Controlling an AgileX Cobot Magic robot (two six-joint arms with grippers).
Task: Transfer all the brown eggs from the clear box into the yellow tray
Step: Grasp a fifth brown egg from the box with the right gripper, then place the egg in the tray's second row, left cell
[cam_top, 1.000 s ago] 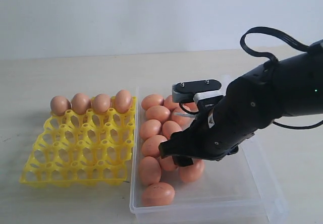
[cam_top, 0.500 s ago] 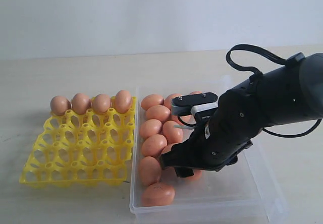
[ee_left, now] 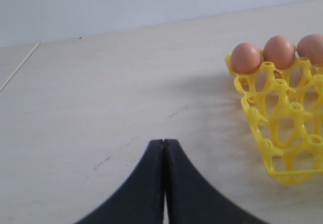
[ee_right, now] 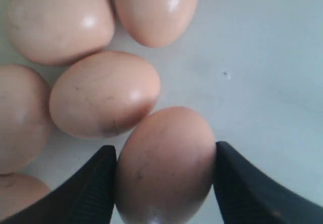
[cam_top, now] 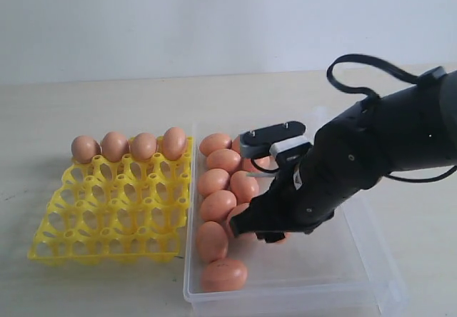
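Note:
Several brown eggs (cam_top: pixel 214 182) lie along the left side of the clear box (cam_top: pixel 357 278). My right gripper (ee_right: pixel 165 156) is down inside the box. Its two fingers (ee_right: pixel 98 183) press both sides of one brown egg (ee_right: pixel 166 163), which touches a neighbouring egg (ee_right: pixel 103 94). In the exterior view the arm hides most of that egg (cam_top: pixel 238 211). The yellow tray (cam_top: pixel 107 213) stands left of the box, with several eggs (cam_top: pixel 144 146) in its back row. My left gripper (ee_left: pixel 164 142) is shut on nothing, above bare table beside the tray (ee_left: pixel 282 133).
The right half of the clear box floor (cam_top: pixel 321 256) is bare plastic. The tray's front rows of cups (cam_top: pixel 100 235) hold nothing. One egg (cam_top: pixel 223 275) lies at the box's near left corner. A pale wall stands behind the table.
The right arm has dropped lower into the box and its jaws have closed in onto one egg. The eggs in the tray have not moved.

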